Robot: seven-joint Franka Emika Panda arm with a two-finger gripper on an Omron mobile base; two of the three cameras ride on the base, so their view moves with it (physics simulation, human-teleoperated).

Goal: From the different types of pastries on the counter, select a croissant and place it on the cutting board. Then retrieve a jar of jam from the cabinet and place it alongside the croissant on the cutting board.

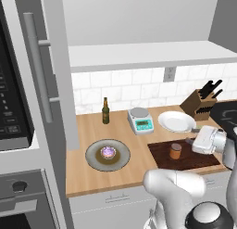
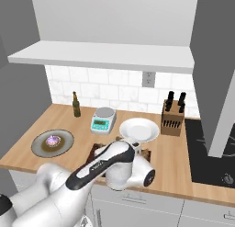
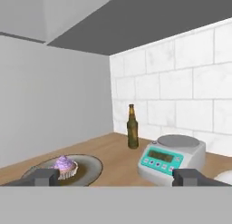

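The wall cabinet (image 1: pixel 41 70) stands open at the left, its shelf (image 1: pixel 148 54) bare above the wooden counter (image 1: pixel 92 126). On the counter the dark cutting board (image 1: pixel 199 159) lies front right, and the jar of jam (image 1: pixel 175 150) stands upright on it. Just beside the jar, to its right, the gripper (image 1: pixel 189 141) hangs with its fingers spread wide and holding nothing. In the hand view both fingertips (image 3: pixel 43 175) stand far apart at the bottom, looking toward the bottle (image 3: pixel 132 127), the kitchen scale (image 3: pixel 171 159) and the purple-topped cupcake (image 3: pixel 65 166) on its grey plate (image 3: pixel 88 166).

The jar is still to be picked up. I cannot make out the croissant; the arm may be hiding it. The next move calls for bringing the hand over the jar to grasp it.
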